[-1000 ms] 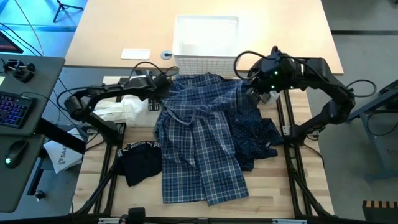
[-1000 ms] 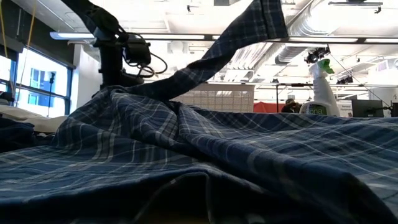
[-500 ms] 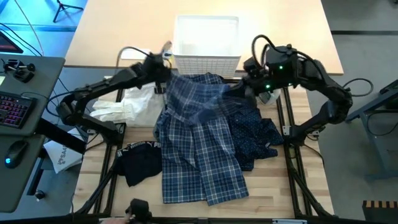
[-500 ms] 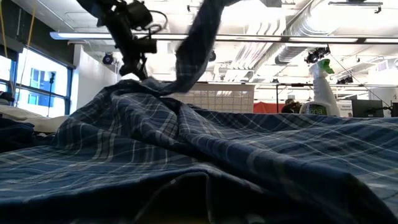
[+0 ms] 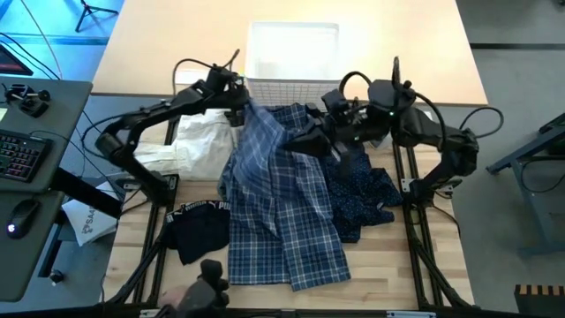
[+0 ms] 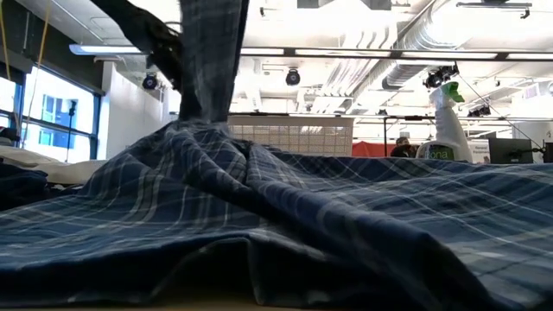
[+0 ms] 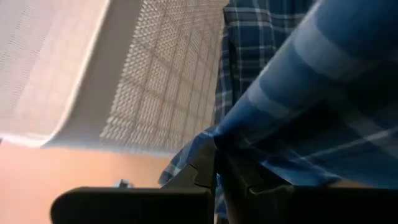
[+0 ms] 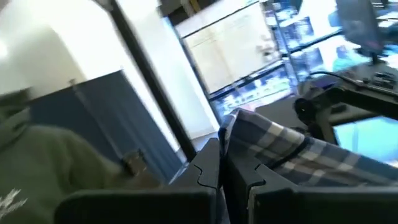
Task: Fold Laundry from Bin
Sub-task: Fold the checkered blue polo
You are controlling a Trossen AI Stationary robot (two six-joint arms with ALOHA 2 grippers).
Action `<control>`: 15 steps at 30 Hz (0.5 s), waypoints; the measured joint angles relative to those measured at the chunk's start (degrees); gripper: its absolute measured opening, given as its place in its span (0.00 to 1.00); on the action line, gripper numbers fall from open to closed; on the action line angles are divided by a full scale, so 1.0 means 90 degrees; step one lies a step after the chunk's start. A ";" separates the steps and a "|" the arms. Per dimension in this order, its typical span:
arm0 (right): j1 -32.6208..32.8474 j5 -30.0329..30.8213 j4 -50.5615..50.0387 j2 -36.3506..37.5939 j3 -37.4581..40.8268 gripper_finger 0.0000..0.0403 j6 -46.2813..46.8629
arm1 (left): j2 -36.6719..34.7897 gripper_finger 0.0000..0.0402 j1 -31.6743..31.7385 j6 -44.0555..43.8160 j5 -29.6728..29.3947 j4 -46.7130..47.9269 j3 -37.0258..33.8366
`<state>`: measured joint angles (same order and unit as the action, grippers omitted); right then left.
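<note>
The blue-white plaid shirt (image 5: 282, 208) sprawls across the centre of the table, draped down toward the lower middle of the overhead picture. Above it, top centre, sits the white bin (image 5: 292, 60), its lattice wall just beside the shirt's raised edge. Navy dotted trousers (image 5: 366, 190) lie right of centre, white cloth (image 5: 190, 146) left. The left gripper (image 5: 240, 99) pinches shirt fabric tight, and the right gripper (image 5: 305, 141), mid-frame, is clamped on plaid too.

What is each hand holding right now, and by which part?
Both hands are shut on the plaid shirt. The left hand pinches an edge of it near the bin; the right hand pinches another edge, lifted off the table.
</note>
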<state>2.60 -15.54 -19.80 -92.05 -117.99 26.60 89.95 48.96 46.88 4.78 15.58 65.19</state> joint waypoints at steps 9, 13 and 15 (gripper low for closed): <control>0.0143 0.1391 -0.0608 0.0036 0.0000 0.00 0.0674 | 0.0593 0.10 0.0001 -0.0840 -0.0313 0.0138 0.0166; 0.0144 0.1462 -0.0849 0.0022 0.0000 0.00 0.0896 | 0.0445 0.19 0.0086 -0.0768 -0.0302 0.0627 0.0346; 0.0144 0.1463 -0.0900 0.0022 0.0000 0.00 0.0892 | 0.0371 0.22 0.0117 -0.0678 -0.0265 0.0759 0.0387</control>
<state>3.90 -2.38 -27.89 -91.85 -117.99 34.63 93.28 50.01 40.79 2.39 22.42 68.67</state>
